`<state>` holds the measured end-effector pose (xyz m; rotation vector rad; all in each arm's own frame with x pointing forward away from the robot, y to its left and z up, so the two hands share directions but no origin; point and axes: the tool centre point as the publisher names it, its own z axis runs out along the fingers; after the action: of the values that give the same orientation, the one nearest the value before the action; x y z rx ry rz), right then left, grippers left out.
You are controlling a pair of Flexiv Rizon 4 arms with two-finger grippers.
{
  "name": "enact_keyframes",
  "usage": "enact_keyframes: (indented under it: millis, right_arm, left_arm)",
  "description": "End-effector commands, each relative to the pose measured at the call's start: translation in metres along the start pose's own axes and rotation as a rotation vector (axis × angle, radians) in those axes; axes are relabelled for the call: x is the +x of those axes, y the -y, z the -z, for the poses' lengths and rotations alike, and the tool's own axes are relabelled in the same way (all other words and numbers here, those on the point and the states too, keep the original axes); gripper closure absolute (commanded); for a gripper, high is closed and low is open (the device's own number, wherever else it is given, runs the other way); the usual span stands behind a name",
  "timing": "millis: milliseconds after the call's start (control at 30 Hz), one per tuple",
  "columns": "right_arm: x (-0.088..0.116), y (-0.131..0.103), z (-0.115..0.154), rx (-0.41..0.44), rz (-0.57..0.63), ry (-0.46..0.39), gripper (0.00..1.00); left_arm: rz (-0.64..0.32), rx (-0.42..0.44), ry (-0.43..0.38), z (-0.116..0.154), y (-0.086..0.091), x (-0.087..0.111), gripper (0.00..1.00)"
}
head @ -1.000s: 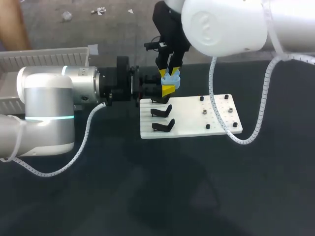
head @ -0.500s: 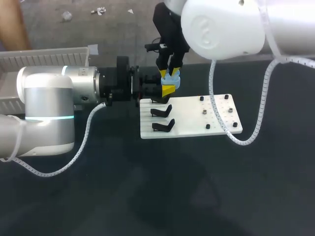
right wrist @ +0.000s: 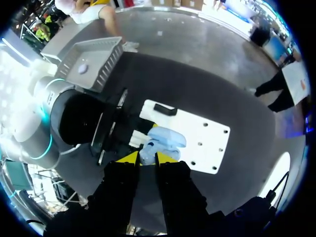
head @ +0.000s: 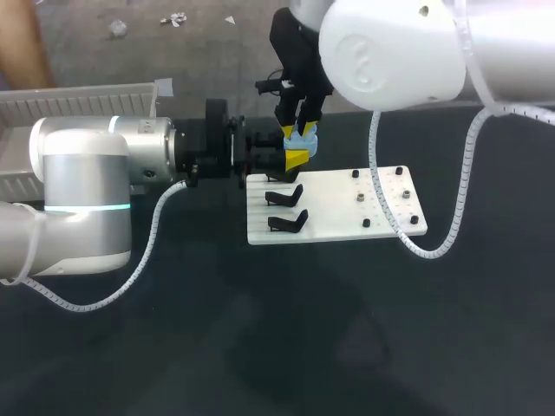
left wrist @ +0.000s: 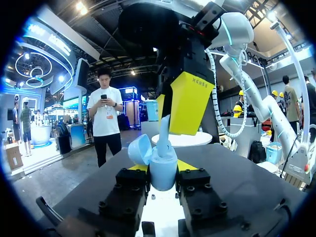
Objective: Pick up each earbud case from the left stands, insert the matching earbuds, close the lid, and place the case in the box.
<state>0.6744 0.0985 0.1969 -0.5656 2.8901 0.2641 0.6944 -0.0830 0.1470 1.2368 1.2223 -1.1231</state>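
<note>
Next to nothing has moved: the right arm's big housing has crept a touch to the left, while both grippers and the case sit where they were. The left gripper (left wrist: 163,174) is closed on the case (left wrist: 163,165), its fingers pressing the lower shell from two sides, and the lid (left wrist: 139,149) is swung open to one side. The right gripper (head: 298,128) comes down from above with its fingers nearly together, pinching what looks like a pale blue earbud (left wrist: 165,132) whose lower end sits in the case's mouth. All this is held near the far left corner of the white plate (head: 347,217). Three bare black stands (head: 286,196) are on the plate's left part, small dark studs (head: 358,198) are on its right, and the grey box (head: 78,100) lies well off to the left. The case looks light, stiff and glossy, so likely slippery; a hold low on the shell, clear of hinge and lid, seems best. The earbud is tiny and smooth, best nipped by its stem with little force, and the thin hinge is probably the weak spot
</note>
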Motion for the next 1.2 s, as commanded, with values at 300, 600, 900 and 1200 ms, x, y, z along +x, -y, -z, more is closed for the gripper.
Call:
enact_keyframes:
  millis: [300, 600, 900, 1200]
  right_arm:
    - [-0.0019, 0.0018, -0.0037, 0.01, 0.002, -0.006, 1.0]
    - [-0.0033, 0.0015, -0.0053, 0.009, 0.004, -0.007, 1.0]
    - [-0.0046, 0.0023, -0.008, 0.016, 0.014, -0.013, 1.0]
    - [-0.005, 0.0027, -0.0112, 0.033, 0.032, -0.017, 1.0]
  left_arm:
    - [-0.004, -0.007, 0.005, -0.0001, 0.0016, 0.0008, 1.0]
    - [-0.004, -0.007, 0.005, -0.0001, 0.0016, 0.0008, 1.0]
    - [-0.004, -0.007, 0.005, -0.0001, 0.0016, 0.0008, 1.0]
    - [-0.004, -0.007, 0.005, -0.0001, 0.0016, 0.0008, 1.0]
